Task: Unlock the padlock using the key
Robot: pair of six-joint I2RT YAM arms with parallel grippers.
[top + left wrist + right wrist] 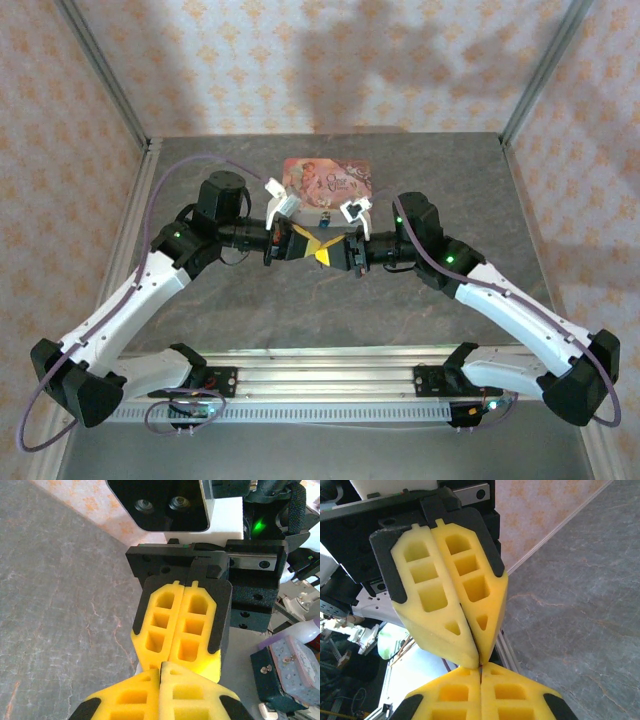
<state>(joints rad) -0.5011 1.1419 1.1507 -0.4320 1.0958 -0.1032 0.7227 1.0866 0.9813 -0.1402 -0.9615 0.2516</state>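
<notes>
Fingertips meet fingertips over the middle of the grey marbled table (250, 310) in the overhead view. The yellow-padded left gripper (312, 247) and its twin, the right gripper (333, 252), are both clenched, nose to nose. I cannot tell where the small dark padlock or the thin pale key lies; the pads would hide anything pinched between them. I judge this to be a handover, something thin passing from the left gripper to the right. The pink illustrated tin box (328, 178) sits at twelve o'clock from the tips, near but apart, and it lies too low to crowd any push forward.

Left wrist view: my left gripper (160, 680), at six o'clock, has its pads pressed together, and they touch the right gripper's closed pads above.

Right wrist view: the right gripper (481, 680) is likewise squeezed closed at six o'clock, against the left one's tips. A thin dark sliver sits where the four tips meet, too small to name.

The next move calls for opening the left gripper while the right keeps its grip. I would want sight of the lock first.
</notes>
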